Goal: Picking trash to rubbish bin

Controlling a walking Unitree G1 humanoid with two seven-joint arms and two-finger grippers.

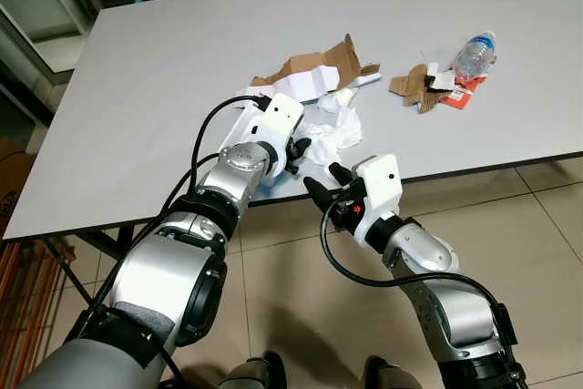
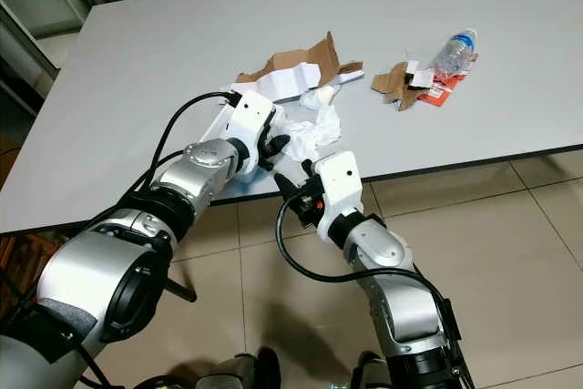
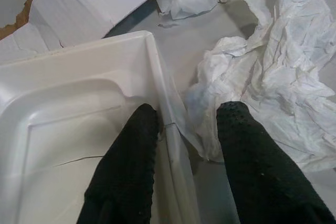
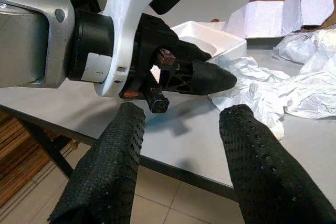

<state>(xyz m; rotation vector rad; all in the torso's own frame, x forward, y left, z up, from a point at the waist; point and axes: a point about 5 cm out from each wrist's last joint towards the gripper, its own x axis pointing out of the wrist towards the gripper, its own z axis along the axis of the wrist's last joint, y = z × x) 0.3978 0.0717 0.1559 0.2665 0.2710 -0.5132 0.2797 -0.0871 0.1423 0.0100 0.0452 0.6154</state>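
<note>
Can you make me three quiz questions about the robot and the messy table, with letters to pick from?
1. Where is the plastic bottle?
A. on the floor
B. on the table, far right
C. in the right tool

2. What colour is the tray at the left tool?
A. white
B. green
C. red

3. How is the right tool?
A. shut on paper
B. holding cardboard
C. open, holding nothing

Answers: 1 B, it lies by the torn cardboard. 2 A, the left wrist view shows its white rim. 3 C, its fingers stand apart off the table edge.
</note>
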